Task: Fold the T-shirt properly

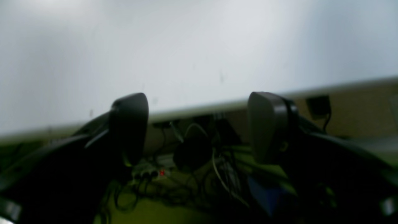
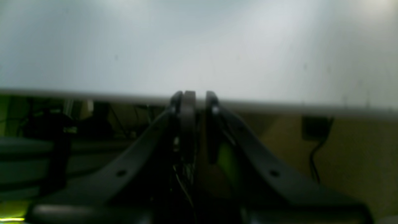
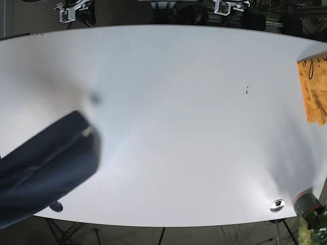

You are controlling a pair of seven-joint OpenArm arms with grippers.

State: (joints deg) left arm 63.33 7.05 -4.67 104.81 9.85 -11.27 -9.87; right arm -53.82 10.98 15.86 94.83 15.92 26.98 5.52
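An orange T-shirt [image 3: 312,92] with dark lettering lies in a flat bundle at the right edge of the white table [image 3: 173,117], partly cut off by the frame. Neither gripper is near it. My left gripper [image 1: 199,130] is open and empty, hanging past the table's far edge [image 1: 199,109]. My right gripper [image 2: 197,105] is shut with nothing in it, also just beyond that edge [image 2: 279,107]. In the base view both grippers sit at the far side: the left gripper [image 3: 230,6] and the right gripper [image 3: 71,10].
A blurred dark blue mass [image 3: 43,166] covers the table's front left corner; it is cloth. Two metal discs [image 3: 277,205] [image 3: 55,206] sit near the front edge. A grey pot with a plant [image 3: 314,229] is at front right. Cables [image 1: 192,161] hang behind the table.
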